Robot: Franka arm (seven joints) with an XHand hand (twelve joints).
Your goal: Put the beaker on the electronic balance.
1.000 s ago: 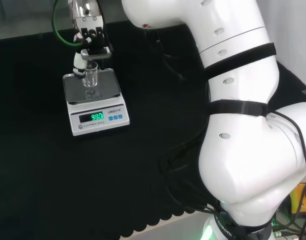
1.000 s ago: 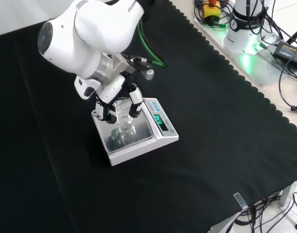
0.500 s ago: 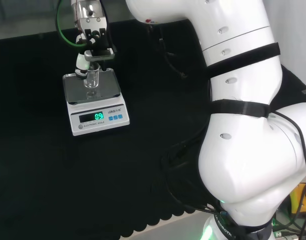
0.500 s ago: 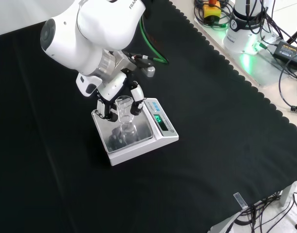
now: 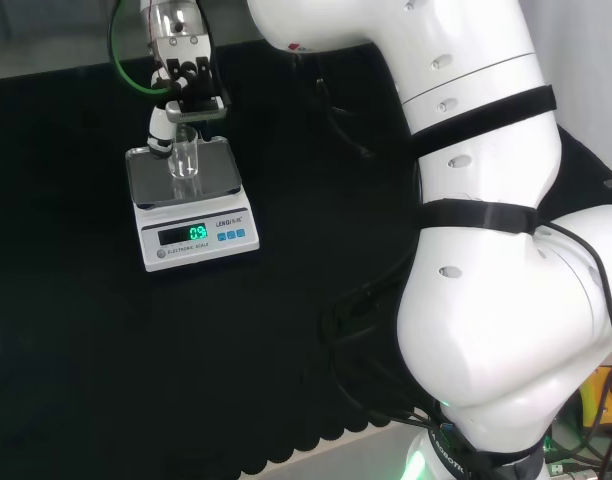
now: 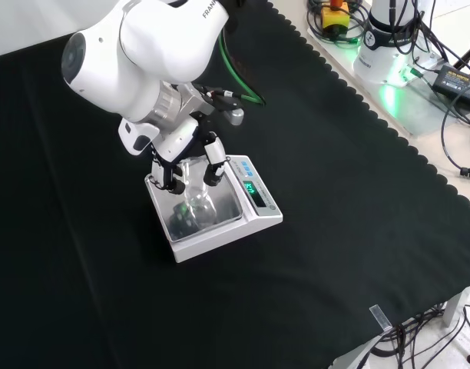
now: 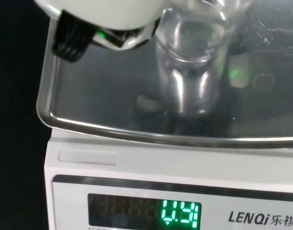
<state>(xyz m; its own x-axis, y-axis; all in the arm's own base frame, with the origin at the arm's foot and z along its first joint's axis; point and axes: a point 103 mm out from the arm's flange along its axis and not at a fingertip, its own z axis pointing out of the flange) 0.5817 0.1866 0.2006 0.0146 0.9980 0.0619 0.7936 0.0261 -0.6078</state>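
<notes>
The beaker (image 5: pixel 184 158), upright over the balance (image 5: pixel 191 200) pan, is gripped near its rim by the curled robot hand (image 5: pixel 187 85). A tilted or dragging release could tip it.

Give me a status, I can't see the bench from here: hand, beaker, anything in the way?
Hand shut on beaker, fingers curled round it. Beaker upright over the balance pan; contact unclear. Nothing in the way.
</notes>
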